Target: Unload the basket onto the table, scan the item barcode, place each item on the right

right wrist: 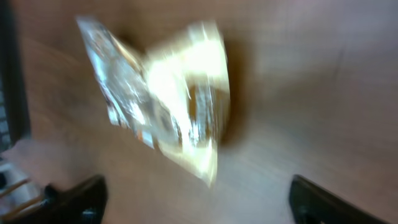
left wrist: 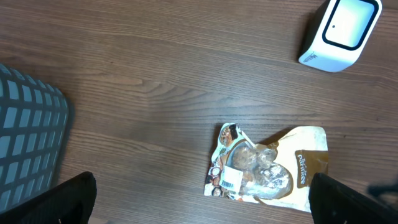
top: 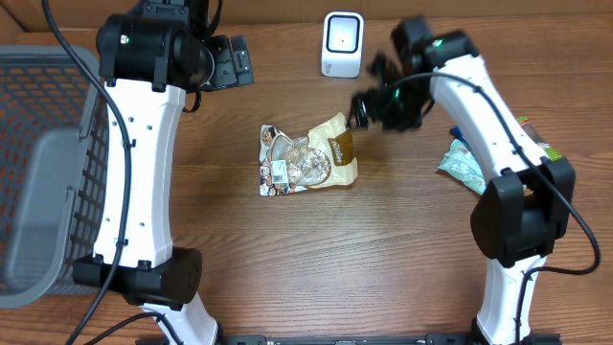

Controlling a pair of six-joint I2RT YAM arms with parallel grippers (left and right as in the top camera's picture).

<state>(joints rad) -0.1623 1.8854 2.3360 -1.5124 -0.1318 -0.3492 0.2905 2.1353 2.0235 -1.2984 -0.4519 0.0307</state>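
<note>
While the snack bag [top: 308, 158] lies loose on the table [top: 383, 259], long axis side to side, your right fingers [top: 361, 113] hang just beside its right end, spread apart and nearer; your left fingers [top: 235, 62], also apart, sit farther back.

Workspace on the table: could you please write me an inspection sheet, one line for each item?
Surface: brown wooden table, no spills seen.
Job's things: snack bag lying mid-table, its white label facing up; white scanner at the far edge.
Clutter: teal packet on the right, beside the right arm.
End effectors: left end effector open, empty; right end effector open, by the bag's corner, its own view blurred.
Cables: black cables along both arms.
Surroundings: grey basket on the left.
</note>
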